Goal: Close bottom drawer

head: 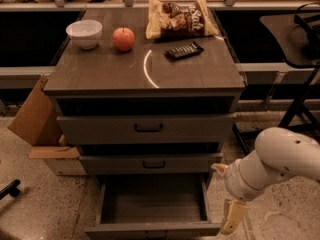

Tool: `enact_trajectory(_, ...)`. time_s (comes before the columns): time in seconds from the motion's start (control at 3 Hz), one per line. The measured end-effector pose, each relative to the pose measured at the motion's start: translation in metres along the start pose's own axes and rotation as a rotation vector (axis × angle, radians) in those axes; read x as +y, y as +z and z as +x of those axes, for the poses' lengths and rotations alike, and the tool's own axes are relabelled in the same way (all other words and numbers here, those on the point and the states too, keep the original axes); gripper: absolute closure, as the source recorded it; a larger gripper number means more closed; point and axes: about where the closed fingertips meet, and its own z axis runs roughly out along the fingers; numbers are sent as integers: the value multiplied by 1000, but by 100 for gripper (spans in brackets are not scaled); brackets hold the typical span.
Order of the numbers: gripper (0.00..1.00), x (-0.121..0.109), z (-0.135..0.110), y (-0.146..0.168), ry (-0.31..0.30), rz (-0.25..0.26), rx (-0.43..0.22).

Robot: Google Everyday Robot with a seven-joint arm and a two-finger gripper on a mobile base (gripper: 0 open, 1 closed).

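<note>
Speckled floor (45, 204) bears a grey-brown wood-look cabinet (145, 74) — its lowest, bottom drawer (152, 207) stands pulled out. Just right of that drawer hangs the beige gripper (233, 217) — wide open.

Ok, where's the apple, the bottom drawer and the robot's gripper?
apple (123, 38), camera view, middle of its red skin.
bottom drawer (152, 206), camera view, bare inside floor; it is pulled out.
gripper (231, 219), camera view, tan tip, low on the right beside the bottom drawer.
</note>
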Motion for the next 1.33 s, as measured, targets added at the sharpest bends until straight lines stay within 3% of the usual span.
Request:
enact_trajectory(0.67,0,15,37,92,69,-131,-77)
enact_trajectory(1.33,0,15,43,108,38,-143,-78)
